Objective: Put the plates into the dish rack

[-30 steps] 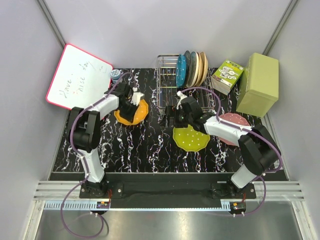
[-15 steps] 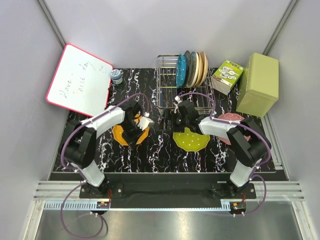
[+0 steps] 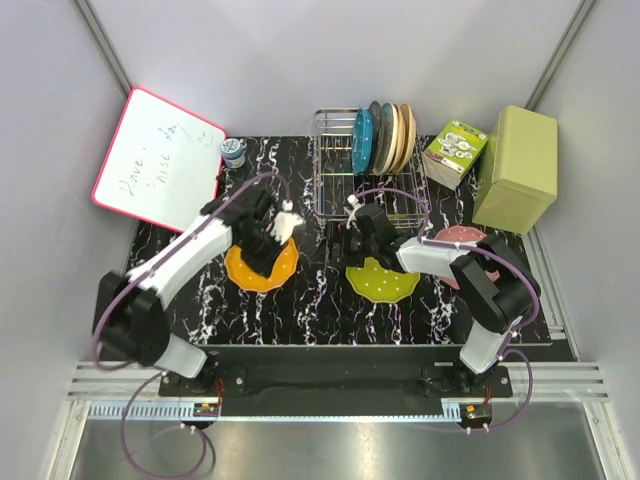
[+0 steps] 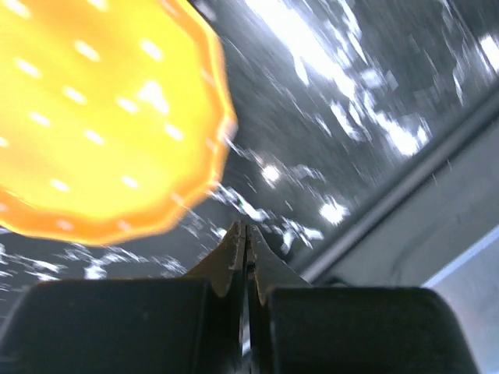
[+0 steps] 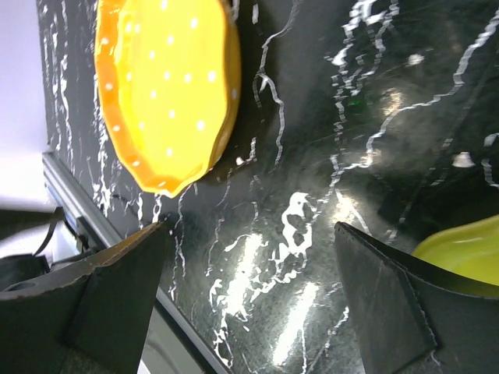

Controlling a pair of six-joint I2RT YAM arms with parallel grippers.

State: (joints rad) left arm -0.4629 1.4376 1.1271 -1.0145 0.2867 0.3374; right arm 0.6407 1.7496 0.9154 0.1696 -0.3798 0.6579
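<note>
Plastic, so we judge the orange plate light, stiff, slick: pinch its scalloped rim. Our left gripper is closed, empty; right gripper gapes, empty.

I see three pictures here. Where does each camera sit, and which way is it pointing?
Top external: fixed above and behind the robot, looking down on the black marbled table; both the left arm and right arm show, bases at the bottom.
Left wrist: on the left arm, facing the orange scallop-edged plastic plate past its shut left hand.
Right wrist: on the right arm, facing the table through the open right hand; yellow-green plastic plate at the right edge.
Shared: all three show the orange plate.
</note>
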